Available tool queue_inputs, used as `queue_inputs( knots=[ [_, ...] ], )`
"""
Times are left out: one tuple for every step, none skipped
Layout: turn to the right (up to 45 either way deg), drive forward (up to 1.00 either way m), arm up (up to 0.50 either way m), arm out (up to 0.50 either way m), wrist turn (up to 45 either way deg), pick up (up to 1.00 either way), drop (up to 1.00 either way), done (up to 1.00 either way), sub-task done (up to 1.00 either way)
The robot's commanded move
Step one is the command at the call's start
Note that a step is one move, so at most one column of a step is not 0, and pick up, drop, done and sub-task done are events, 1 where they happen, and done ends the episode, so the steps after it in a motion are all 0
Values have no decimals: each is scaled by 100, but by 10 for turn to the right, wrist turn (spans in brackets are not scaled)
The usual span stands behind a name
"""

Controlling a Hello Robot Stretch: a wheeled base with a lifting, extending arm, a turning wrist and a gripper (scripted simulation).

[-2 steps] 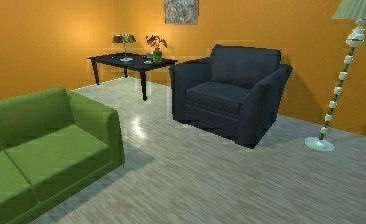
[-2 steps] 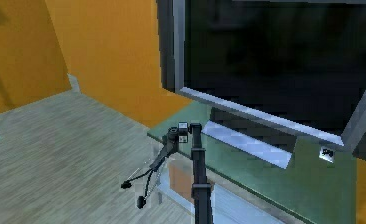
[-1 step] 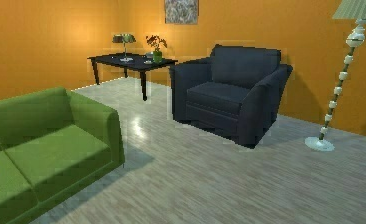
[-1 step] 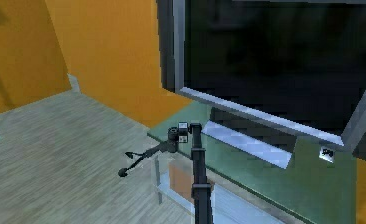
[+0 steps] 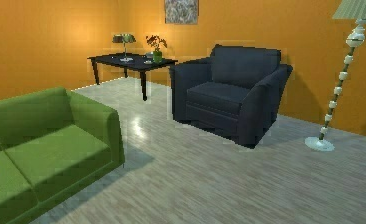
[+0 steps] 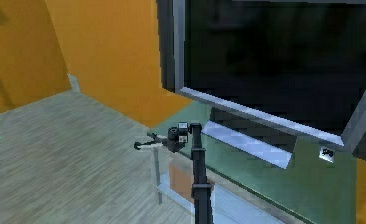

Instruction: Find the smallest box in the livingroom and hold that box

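Ahead I see a pale wood floor [image 5: 191, 175] carrying a green sofa [image 5: 46, 140], a dark blue armchair [image 5: 231, 90] and a floor lamp [image 5: 340, 88]. The dark desk [image 5: 109, 60] bears a small lamp [image 5: 124, 42] and a potted plant [image 5: 156, 48]. To the arm's side, a glass stand [image 6: 241, 170] carries a television [image 6: 281, 50].

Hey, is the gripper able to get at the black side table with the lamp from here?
Probably not. The side table stands far across the room, ahead of the robot, while the gripper is out sideways by the TV stand.
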Motion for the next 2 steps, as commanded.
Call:
queue_inputs(
  knots=[
    [0, 0, 0, 0, 450, 0, 0, 0, 0],
    [0, 0, 0, 0, 450, 0, 0, 0, 0]
  ],
)
